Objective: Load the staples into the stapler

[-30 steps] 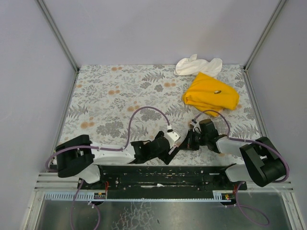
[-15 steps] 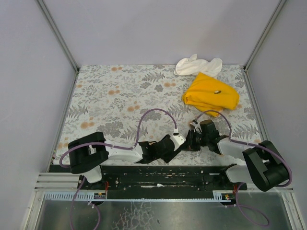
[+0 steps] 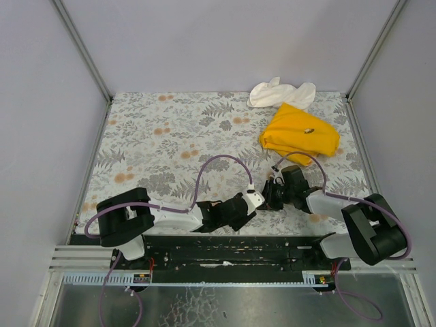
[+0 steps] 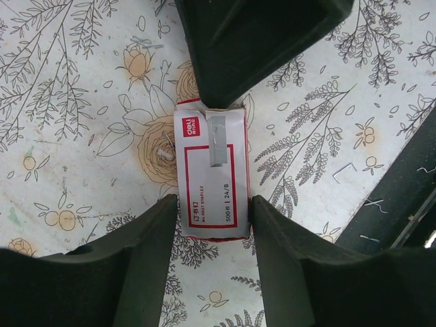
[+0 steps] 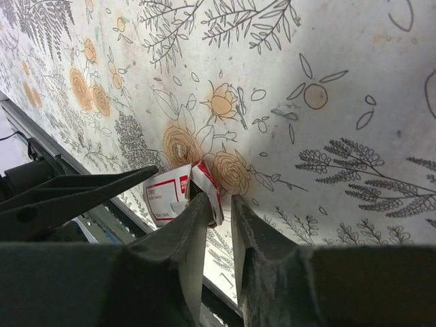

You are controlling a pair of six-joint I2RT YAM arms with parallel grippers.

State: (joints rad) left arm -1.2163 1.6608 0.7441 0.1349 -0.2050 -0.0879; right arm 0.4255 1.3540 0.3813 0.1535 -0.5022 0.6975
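Where the flat cardboard box of staples (image 4: 211, 167) lies on the flowered tablecloth (image 4: 82, 102), my left gripper (image 4: 212, 202) clamps its long sides. My left wrist reads "deli", "STAPLES", "500" and "24/8" on its white label. My right wrist shows part of the label and the torn end, my right gripper (image 5: 218, 201) narrowly parted there, grip unclear.
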